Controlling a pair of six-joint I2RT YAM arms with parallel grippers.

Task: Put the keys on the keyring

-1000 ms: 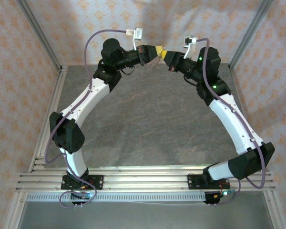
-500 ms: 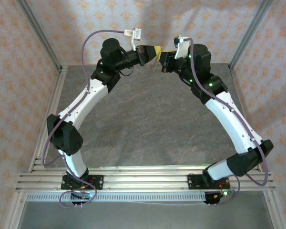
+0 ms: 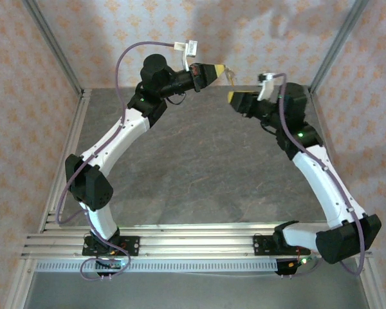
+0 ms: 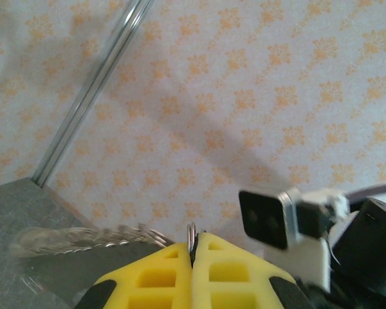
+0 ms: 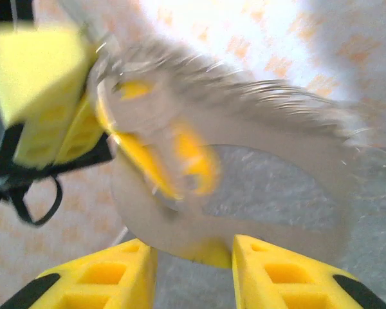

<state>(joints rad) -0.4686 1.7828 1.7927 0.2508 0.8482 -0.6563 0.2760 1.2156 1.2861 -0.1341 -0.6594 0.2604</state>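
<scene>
Your white-and-black left arm (image 3: 116,138) stretches toward the far wall, its yellow-fingered left gripper (image 3: 217,67) clamped tight on the thin wire keyring (image 4: 192,230). Your matching right arm (image 3: 321,177) arcs up opposite. Its yellow-fingered right gripper (image 3: 232,98) points at the left one, jaws parted, tips near but apart.

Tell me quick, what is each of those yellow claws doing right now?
Left gripper: closed, pinching the thin metal keyring between its tips.
Right gripper: open, its fingers standing apart.
</scene>
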